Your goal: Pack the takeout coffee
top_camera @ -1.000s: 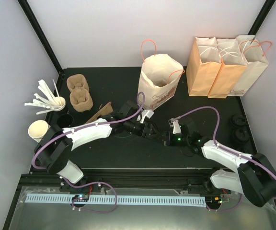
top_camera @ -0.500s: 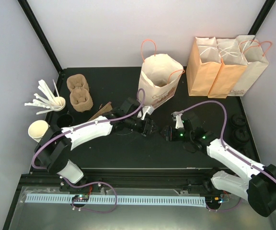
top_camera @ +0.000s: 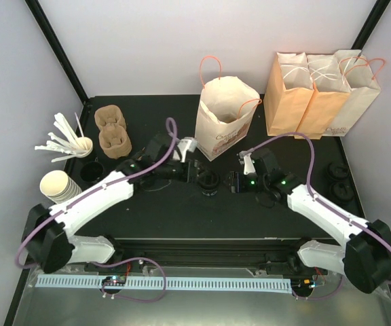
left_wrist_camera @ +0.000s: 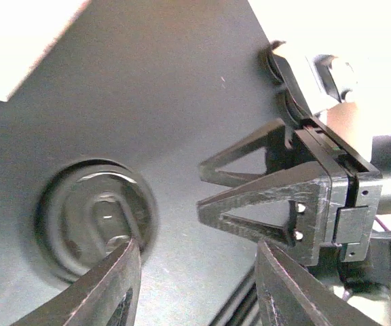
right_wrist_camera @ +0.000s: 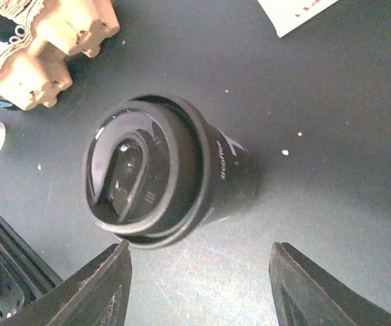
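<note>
Takeout coffee (top_camera: 210,183) is standing on the black table (top_camera: 182,214), lid on, mid-table and just in front of the open paper bag (top_camera: 224,122) with the pink handles, not inside it. The left gripper (top_camera: 197,171) sits just beside the cup on its left, the right gripper (top_camera: 231,182) just beside it on its right, so the cup is between the two. Neither has it. Left wrist cam: the jaws are apart with only bare table in the gap. The lid (left_wrist_camera: 90,217) is off to one side, its edge overlapped by one finger (left_wrist_camera: 110,288); can't tell if that's contact. The right gripper's fingertips show opposite. Right wrist cam: the jaws are spread with nothing in them. The cup (right_wrist_camera: 168,173) sits ahead of the fingers (right_wrist_camera: 107,288), clear of the gap, with white lettering showing on its side wall. Both tools are released and holding nothing. Elsewhere, three closed paper bags (top_camera: 315,95) stand together at the back right and loose black lids (top_camera: 338,182) lie at the right edge. Brown pulp cup carriers (top_camera: 112,130) are at back left, with a stack of white paper cups (top_camera: 56,187) at the left edge.
</note>
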Robot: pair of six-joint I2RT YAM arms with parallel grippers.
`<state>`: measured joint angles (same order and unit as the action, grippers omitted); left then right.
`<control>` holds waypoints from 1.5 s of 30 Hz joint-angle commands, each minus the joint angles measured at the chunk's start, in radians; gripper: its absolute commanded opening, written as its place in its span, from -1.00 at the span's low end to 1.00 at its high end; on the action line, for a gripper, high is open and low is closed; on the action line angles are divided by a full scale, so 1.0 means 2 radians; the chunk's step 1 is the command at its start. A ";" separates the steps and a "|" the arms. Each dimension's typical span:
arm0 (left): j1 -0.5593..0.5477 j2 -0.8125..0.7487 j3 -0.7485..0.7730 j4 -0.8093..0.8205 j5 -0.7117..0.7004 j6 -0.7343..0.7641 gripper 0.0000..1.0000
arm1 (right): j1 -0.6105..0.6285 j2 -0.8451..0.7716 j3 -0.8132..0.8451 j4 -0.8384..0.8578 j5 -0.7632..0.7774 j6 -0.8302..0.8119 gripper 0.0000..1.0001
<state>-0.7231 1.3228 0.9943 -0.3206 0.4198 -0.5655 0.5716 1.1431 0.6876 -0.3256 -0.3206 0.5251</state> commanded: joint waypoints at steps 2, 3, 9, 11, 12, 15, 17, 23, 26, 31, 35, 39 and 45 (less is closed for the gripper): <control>0.059 -0.050 -0.050 0.013 -0.030 -0.019 -0.02 | 0.000 0.043 0.059 -0.008 -0.014 -0.011 0.19; 0.069 -0.049 -0.055 0.013 -0.021 -0.019 -0.03 | 0.001 0.052 0.071 -0.017 -0.010 -0.017 0.20; 0.099 -0.024 -0.089 0.050 0.037 -0.037 -0.06 | 0.006 0.102 0.126 -0.057 0.017 -0.045 0.18; 0.100 -0.004 -0.097 0.068 0.049 -0.042 -0.06 | 0.006 0.119 0.138 -0.062 0.014 -0.048 0.16; 0.100 0.003 -0.099 0.074 0.055 -0.045 -0.06 | 0.006 0.130 0.143 -0.064 0.012 -0.049 0.15; 0.100 0.019 -0.101 0.092 0.072 -0.051 -0.09 | 0.009 0.146 0.152 -0.069 0.005 -0.054 0.12; 0.100 0.028 -0.103 0.096 0.076 -0.054 -0.11 | 0.014 0.148 0.153 -0.069 0.006 -0.060 0.11; 0.100 0.039 -0.117 0.121 0.081 -0.064 -0.12 | 0.055 0.162 0.194 -0.123 0.091 -0.089 0.33; 0.100 0.041 -0.126 0.138 0.087 -0.074 -0.17 | 0.081 0.176 0.219 -0.152 0.133 -0.096 0.43; 0.100 0.043 -0.135 0.148 0.086 -0.081 -0.21 | 0.109 0.199 0.252 -0.182 0.187 -0.098 0.62; 0.100 0.045 -0.139 0.154 0.085 -0.084 -0.23 | 0.119 0.211 0.268 -0.193 0.201 -0.097 0.65; 0.100 0.047 -0.144 0.161 0.083 -0.086 -0.25 | 0.126 0.230 0.281 -0.205 0.209 -0.097 0.66; 0.101 0.045 -0.150 0.170 0.082 -0.090 -0.26 | 0.133 0.240 0.287 -0.203 0.201 -0.096 0.81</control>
<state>-0.5289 1.4033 0.6983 -0.0242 0.5728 -0.7345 0.8253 1.6161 1.2327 -0.7116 0.0589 0.3382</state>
